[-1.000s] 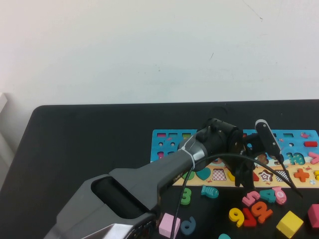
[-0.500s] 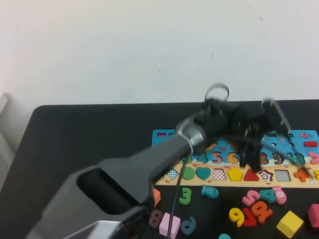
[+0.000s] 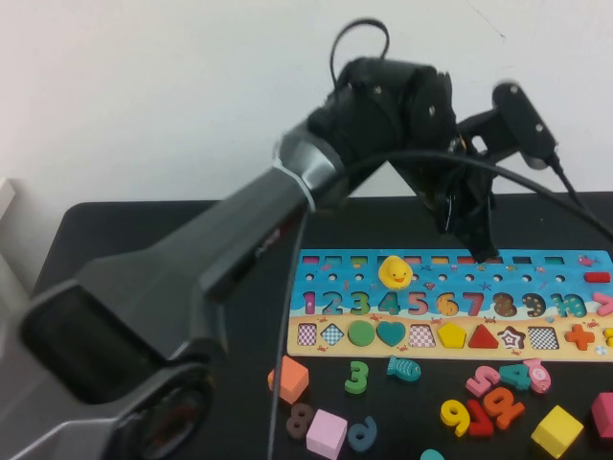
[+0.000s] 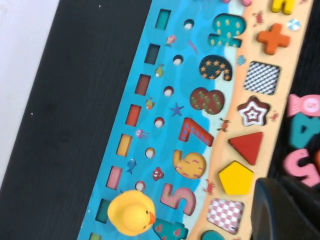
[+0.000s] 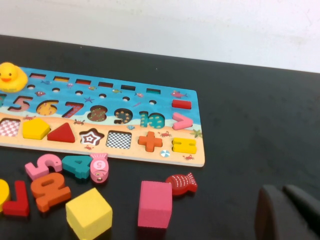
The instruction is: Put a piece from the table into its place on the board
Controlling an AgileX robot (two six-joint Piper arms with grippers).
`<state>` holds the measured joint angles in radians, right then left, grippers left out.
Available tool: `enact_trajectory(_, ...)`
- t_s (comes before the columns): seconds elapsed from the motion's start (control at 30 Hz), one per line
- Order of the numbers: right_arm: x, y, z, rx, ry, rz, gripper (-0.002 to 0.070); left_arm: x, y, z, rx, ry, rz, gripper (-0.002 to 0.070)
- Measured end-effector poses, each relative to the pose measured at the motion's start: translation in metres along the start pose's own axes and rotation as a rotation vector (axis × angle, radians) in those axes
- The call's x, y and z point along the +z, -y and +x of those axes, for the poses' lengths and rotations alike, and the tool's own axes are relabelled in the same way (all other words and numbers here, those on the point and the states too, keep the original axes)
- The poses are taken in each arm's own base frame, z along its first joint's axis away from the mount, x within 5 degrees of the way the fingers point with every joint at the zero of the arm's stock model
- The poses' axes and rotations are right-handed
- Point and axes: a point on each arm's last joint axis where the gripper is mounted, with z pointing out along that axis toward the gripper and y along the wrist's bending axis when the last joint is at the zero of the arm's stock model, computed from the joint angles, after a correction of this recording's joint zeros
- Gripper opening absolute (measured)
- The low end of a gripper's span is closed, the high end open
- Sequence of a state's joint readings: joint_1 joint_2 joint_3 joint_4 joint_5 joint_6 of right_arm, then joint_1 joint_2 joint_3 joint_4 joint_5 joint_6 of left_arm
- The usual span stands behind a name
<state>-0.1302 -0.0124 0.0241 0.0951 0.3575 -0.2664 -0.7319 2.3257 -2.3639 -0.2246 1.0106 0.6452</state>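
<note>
Left arm raised above the far edge of the board (image 3: 316,287); the left gripper (image 3: 474,230) hangs over the board's far side, clenched and holding nothing. The piece (image 3: 452,334), a yellow pentagon, sits seated in its slot in the board's sandy near strip, between a checkered square to its left and the red triangle (image 3: 483,336) to its right (the yellow duck (image 3: 394,271) stands farther back on the blue part). Loose numerals and the yellow cube (image 3: 556,430) lie on the table (image 3: 144,249) near the board. The right gripper (image 5: 287,212) hovers low over the table right of the board; its state cannot be told.
</note>
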Motion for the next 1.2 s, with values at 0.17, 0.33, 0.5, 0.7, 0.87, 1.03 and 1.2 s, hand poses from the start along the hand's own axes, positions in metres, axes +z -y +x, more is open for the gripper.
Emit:
enact_trajectory(0.17,0.000,0.000,0.000,0.000,0.000,0.000,0.0019,-0.034,0.009,-0.003,-0.004,0.058,0.000,0.0000)
enact_trajectory(0.33,0.000,0.000,0.000,0.000,0.000,0.000,0.0019,-0.095,0.024,0.004,-0.022,0.192,-0.102,-0.0001)
enact_trajectory(0.5,0.000,0.000,0.000,0.000,0.000,0.000,0.0019,-0.147,0.054,0.041,-0.068,0.294,-0.187,-0.0001)
enact_trajectory(0.7,0.000,0.000,0.000,0.000,0.000,0.000,0.0019,-0.200,0.090,0.093,-0.129,0.413,-0.286,-0.0001)
enact_trajectory(0.87,0.000,0.000,0.000,0.000,0.000,0.000,0.0018,-0.233,0.117,0.127,-0.180,0.477,-0.307,-0.0001)
enact_trajectory(1.03,0.000,0.000,0.000,0.000,0.000,0.000,0.0019,-0.246,0.138,0.156,-0.201,0.478,-0.293,-0.0001)
enact_trajectory(1.2,0.000,0.000,0.000,0.000,0.000,0.000,0.0019,-0.247,0.151,0.177,-0.160,0.405,-0.280,-0.0001)
